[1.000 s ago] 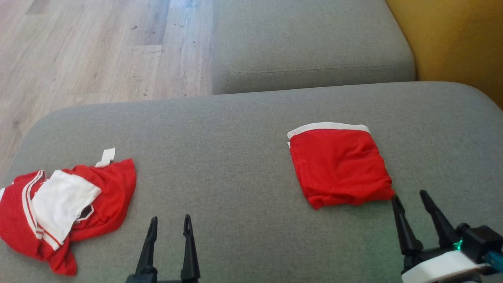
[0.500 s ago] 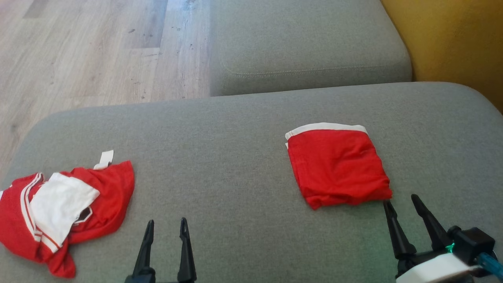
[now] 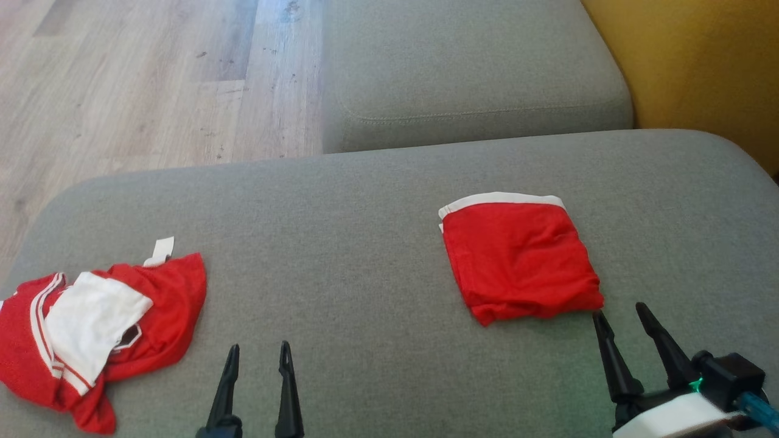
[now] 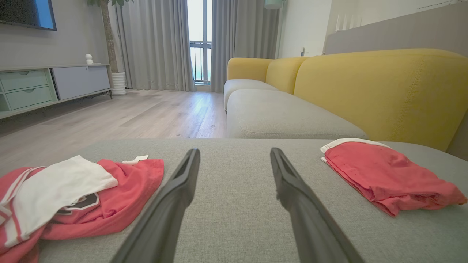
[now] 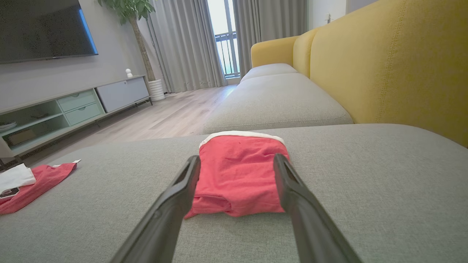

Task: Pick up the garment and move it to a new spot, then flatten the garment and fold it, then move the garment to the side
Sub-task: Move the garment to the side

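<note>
- Low on my right side, my right gripper (image 3: 619, 309) has its two dark fingers spread wide with nothing between them. The tips sit just beside the near corner of the folded red garment (image 3: 520, 261), and I cannot tell whether they brush it.
- My left gripper (image 3: 259, 345) is spread apart too and holds nothing. It hangs over bare fabric between the two pieces of clothing.
- That folded red garment lies as a flat packet on the right part of the grey cushion (image 3: 365, 243), its white band along the far edge.
- A crumpled red and white garment (image 3: 103, 328) is heaped at the cushion's left end, with a small white tag (image 3: 162, 250) sticking out on its far side.
- Beyond the grey cushion is a second grey cushion (image 3: 475, 55), and a yellow backrest (image 3: 700, 61) rises to the right.
- Pale wood floor (image 3: 152, 79) runs off to the left, towards grey curtains (image 4: 157, 44), a low cabinet (image 5: 73, 106) and a dark television (image 5: 44, 29).
</note>
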You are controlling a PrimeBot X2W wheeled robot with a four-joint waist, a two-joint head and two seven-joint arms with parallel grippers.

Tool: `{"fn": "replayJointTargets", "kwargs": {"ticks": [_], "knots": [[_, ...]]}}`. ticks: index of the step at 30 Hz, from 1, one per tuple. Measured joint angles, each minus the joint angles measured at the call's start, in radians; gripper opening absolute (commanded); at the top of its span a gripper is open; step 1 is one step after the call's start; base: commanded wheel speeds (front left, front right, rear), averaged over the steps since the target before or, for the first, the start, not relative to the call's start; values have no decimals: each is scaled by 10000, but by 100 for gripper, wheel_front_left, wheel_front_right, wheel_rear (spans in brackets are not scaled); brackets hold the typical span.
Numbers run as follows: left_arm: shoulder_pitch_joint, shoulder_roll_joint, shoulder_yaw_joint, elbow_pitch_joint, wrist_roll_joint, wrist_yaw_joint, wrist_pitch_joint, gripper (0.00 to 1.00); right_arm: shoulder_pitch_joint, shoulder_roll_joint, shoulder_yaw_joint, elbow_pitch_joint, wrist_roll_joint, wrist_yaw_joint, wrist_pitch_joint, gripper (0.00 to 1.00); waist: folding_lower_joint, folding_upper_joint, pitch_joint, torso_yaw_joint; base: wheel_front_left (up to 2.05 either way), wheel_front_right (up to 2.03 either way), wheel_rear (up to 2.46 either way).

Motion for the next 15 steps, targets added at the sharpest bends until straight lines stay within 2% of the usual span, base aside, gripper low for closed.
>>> {"fn": "replayJointTargets", "kwargs": {"ticks": [11,15], "knots": [[-14,0,-12,121,0,0,0,100,0,-2,-13,15,29,2,0,100,0,0,203,-42,0,0,0],[-29,0,-50,174,0,-56,0,100,-42,-88,232,261,516,2,0,100,0,0,490,-9,0,0,0]]}}
